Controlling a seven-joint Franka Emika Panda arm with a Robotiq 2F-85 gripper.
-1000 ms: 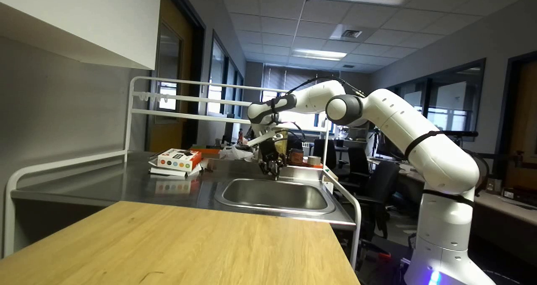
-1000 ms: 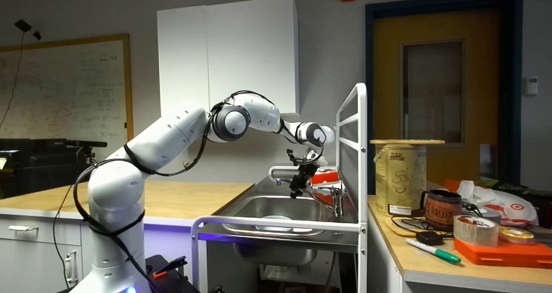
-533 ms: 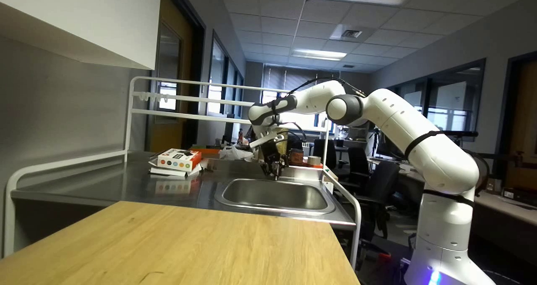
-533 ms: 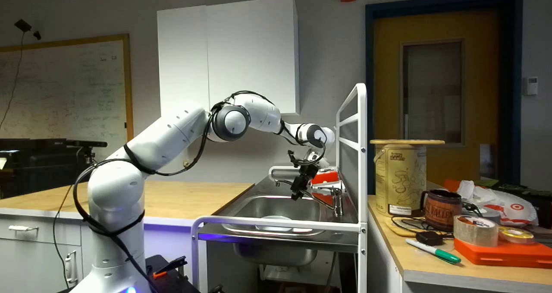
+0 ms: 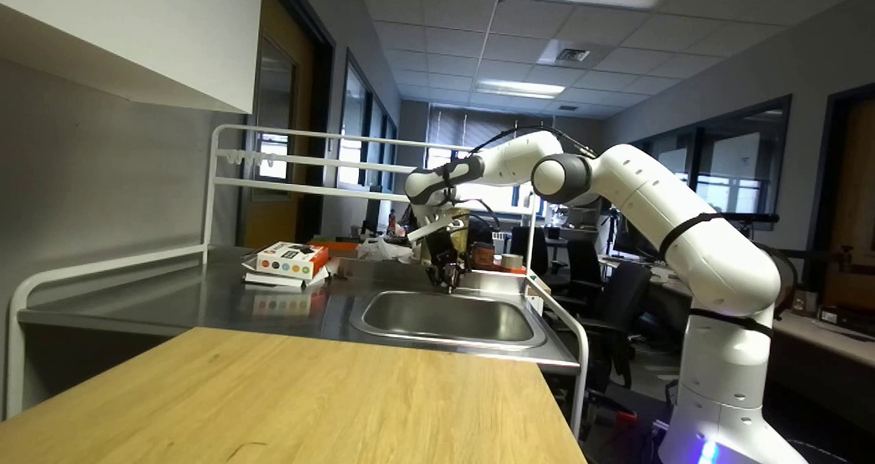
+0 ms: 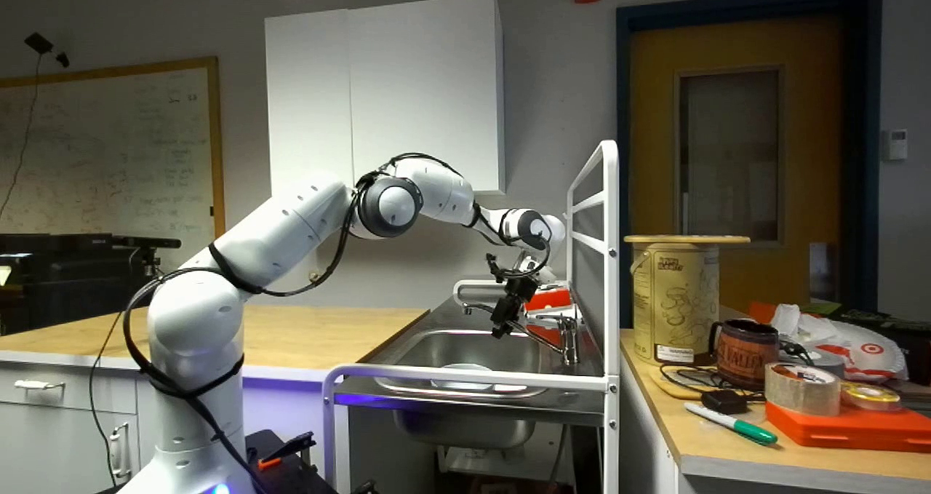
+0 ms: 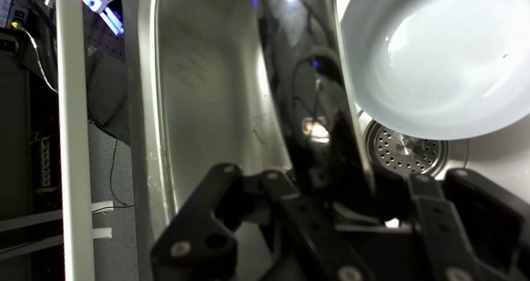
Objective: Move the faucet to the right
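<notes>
The faucet (image 6: 569,341) has a chrome body at the sink's back edge and a long spout reaching over the steel basin (image 5: 444,317). In the wrist view the faucet (image 7: 308,74) shows as a wide, dark, shiny tube running down to my gripper (image 7: 348,190). My gripper is shut; the spout lies against the fingers, centred between their linkages. Whether it is clasped or only touched I cannot tell. In both exterior views my gripper (image 5: 448,276) (image 6: 500,328) points down over the spout's middle, hiding that part. The spout's free end shows left of the gripper in an exterior view.
A white bowl (image 7: 447,61) sits in the basin beside the drain (image 7: 405,146). White rails (image 6: 473,377) frame the sink. A red-and-white box (image 5: 290,260) lies on the steel counter. A wooden tabletop (image 5: 307,396) adjoins it. A canister (image 6: 676,305) and mug (image 6: 749,352) stand behind the rack.
My gripper shifted very slightly to the right in both exterior views between one second and half a second ago. Since then it has stayed still and shut.
</notes>
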